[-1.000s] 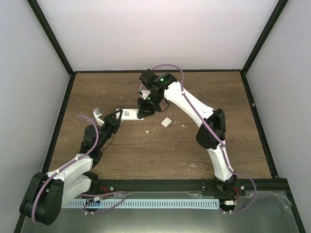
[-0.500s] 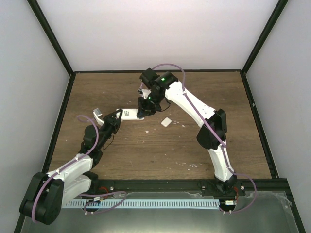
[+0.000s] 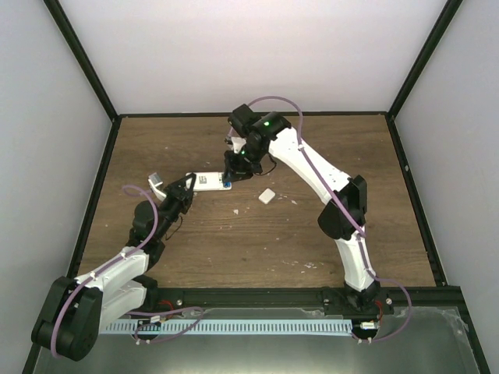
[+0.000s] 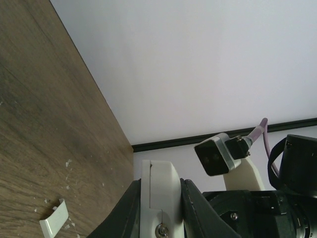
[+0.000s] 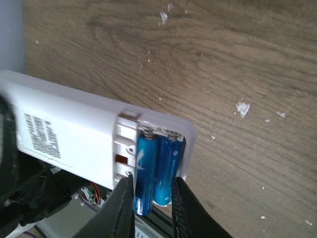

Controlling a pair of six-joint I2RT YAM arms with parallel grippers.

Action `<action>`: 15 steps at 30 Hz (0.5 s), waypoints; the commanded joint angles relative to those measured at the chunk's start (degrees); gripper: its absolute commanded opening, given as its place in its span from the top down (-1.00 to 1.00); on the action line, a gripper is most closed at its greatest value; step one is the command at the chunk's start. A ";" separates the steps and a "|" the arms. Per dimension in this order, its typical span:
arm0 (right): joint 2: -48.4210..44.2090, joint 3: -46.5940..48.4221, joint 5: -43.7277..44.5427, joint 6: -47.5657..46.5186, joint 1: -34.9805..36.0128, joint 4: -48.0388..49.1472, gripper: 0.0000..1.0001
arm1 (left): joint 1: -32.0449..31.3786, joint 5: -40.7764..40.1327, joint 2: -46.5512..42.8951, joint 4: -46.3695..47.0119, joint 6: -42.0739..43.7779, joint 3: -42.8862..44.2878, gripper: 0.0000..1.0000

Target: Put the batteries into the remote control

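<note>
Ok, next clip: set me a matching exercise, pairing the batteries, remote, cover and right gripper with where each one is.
Things:
1. batteries
2. remote
3. cover
4. right gripper

Places:
A. lying alone on the table
B. straddling the battery ends
C. side by side in the open compartment
D. clamped at one end by the left gripper

Pairs: 1-C, 2-D, 3-A, 4-B
</note>
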 commanded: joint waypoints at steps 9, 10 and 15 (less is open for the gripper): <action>-4.57 7.43 2.34 -2.58 -0.79 2.68 0.62 | -0.31 -0.44 -0.62 5.09 -1.19 0.48 1.00; -5.49 6.17 3.23 -2.79 -0.99 3.56 0.60 | -0.27 -0.65 -0.57 5.51 -1.27 0.48 1.00; -12.96 -3.73 6.74 -5.19 -3.48 11.86 0.34 | -0.16 -1.03 -1.17 6.76 -3.88 -0.22 1.00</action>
